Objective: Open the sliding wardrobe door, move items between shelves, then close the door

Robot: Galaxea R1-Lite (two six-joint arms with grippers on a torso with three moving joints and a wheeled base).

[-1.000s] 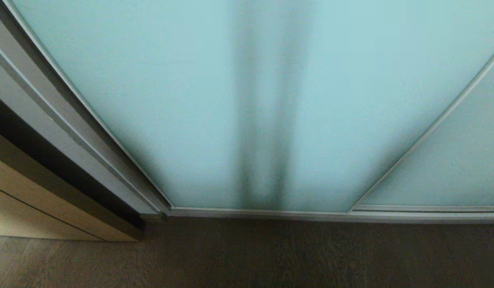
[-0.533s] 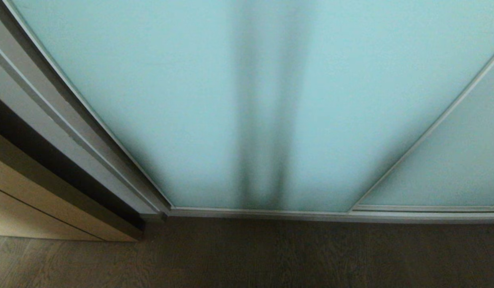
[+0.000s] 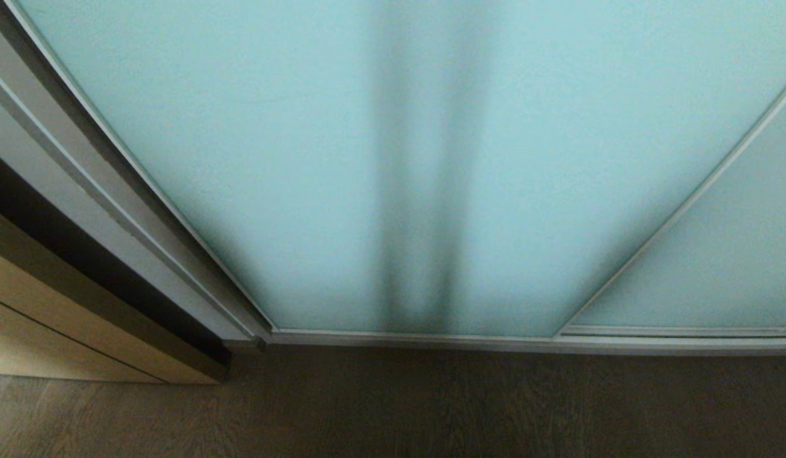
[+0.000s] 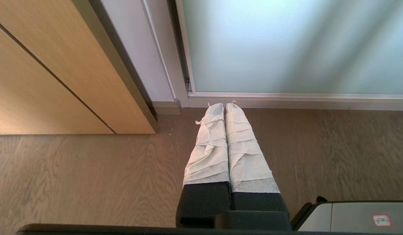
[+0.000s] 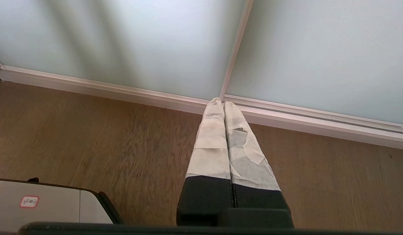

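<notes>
The sliding wardrobe door (image 3: 291, 159), a frosted blue-green glass panel in a thin silver frame, fills the head view and stands fully closed, its bottom rail (image 3: 431, 339) meeting the floor track. A second frosted panel (image 3: 717, 254) overlaps it on the robot's right. By the look of things the job has not begun: the door is yet to be slid open, and neither the shelves nor the bag to be moved can be made out behind the glass, only two dim vertical shadows. Opening, shifting the bag and closing all remain.

To the left, a grey wardrobe frame post (image 3: 81, 184) runs beside the door, with a tan wood-grain panel (image 3: 43, 324) beyond it. Dark wood-grain floor (image 3: 431, 407) lies in front, nothing standing on it between robot and door.

Both arms hang parked, low over the floor. The left hand (image 4: 225, 106), fingers wrapped in white tape and pressed together on nothing, points toward the door's left bottom corner. The right hand (image 5: 220, 102), likewise taped, together and empty, points toward the seam between the two panels. A corner of the robot's grey base (image 4: 351, 213) shows beside each.
</notes>
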